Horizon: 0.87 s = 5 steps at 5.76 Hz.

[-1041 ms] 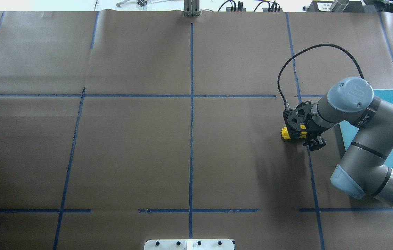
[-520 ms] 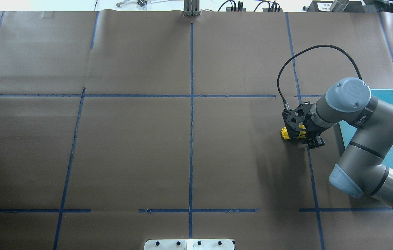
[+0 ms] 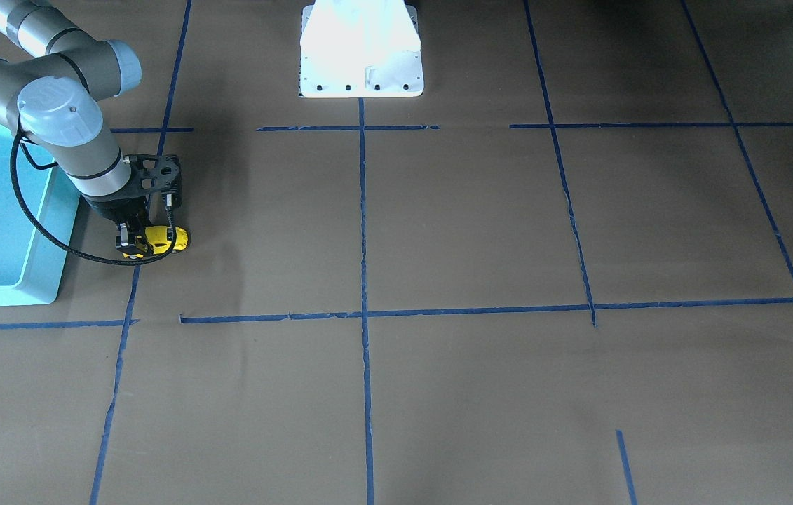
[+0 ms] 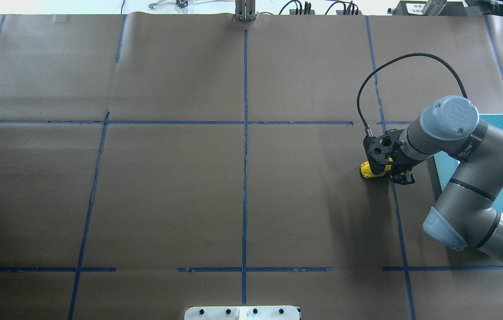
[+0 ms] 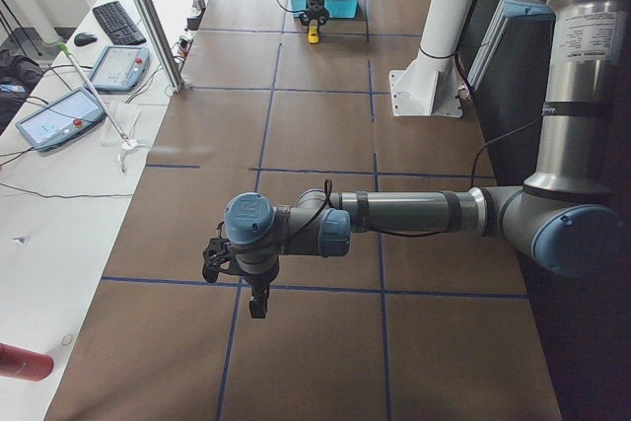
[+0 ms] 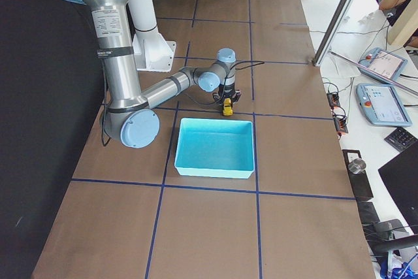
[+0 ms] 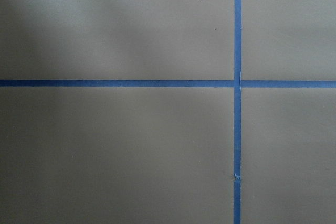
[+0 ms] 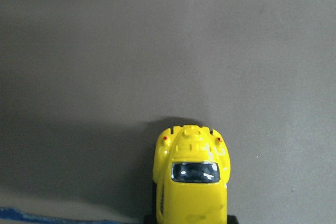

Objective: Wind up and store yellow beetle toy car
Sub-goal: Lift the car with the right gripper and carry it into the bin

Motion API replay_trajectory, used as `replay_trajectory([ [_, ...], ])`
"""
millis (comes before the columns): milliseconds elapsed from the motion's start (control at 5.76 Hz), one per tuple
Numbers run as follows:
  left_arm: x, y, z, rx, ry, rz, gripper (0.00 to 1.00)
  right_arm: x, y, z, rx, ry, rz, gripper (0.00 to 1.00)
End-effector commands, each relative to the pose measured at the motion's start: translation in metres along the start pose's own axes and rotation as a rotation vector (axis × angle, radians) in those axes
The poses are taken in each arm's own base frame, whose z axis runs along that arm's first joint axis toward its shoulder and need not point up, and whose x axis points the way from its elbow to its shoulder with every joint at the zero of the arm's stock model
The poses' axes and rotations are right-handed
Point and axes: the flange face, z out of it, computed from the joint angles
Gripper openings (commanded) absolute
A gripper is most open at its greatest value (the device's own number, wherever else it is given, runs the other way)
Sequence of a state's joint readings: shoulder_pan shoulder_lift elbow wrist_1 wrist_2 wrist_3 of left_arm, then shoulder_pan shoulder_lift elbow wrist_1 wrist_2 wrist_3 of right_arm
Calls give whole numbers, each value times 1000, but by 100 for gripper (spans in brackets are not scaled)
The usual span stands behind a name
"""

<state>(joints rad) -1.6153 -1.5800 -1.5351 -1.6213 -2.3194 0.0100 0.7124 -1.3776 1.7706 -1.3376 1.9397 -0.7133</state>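
While the right arm reaches in from the table's right edge, its right gripper [image 4: 384, 172] points straight down and its fingers are closed on the yellow beetle toy car [image 4: 367, 170], gripping the body by its 2 sides. The car stands upright with its wheels on the brown paper of the table [image 4: 166, 186], close to the right edge and about midway between the near and far edges. In the right wrist view the car [image 8: 191, 182] fills the lower middle, its dark window and 2 small red lights facing the camera, with a dark sliver of finger on either side of it at the bottom. One end of the car lies by a blue tape line [image 4: 400, 222] that runs from the near edge towards the far edge. Its other end points towards the table's middle.

The light blue bin [image 6: 215, 145] sits at the right edge, just beside the car but not touching it, and a strip of bare paper shows between them. A black cable [image 4: 411, 58] loops up from the right wrist and arcs over the paper.

The left arm stretches low over the table's left end, with the left gripper [image 5: 256, 305] hanging above the paper. Whether its fingers are wide or narrow cannot be told. The left wrist view shows only brown paper and 2 tape lines that cross.
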Motion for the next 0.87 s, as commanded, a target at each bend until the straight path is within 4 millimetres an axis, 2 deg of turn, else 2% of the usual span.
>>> replay_trajectory([
  [0,0,0,0,0,0,1,100,5,11,-30,23,38,18,0],
  [173,0,0,0,0,0,1,100,-21,41,-82,6,48,58,0],
  [347,0,0,0,-1,0,0,100,-44,66,-150,-44,46,131,0],
  [520,0,0,1,-2,0,1,100,-60,97,-177,-65,34,130,0],
  [694,0,0,1,-2,0,1,100,-80,145,-168,-85,-43,14,0],
])
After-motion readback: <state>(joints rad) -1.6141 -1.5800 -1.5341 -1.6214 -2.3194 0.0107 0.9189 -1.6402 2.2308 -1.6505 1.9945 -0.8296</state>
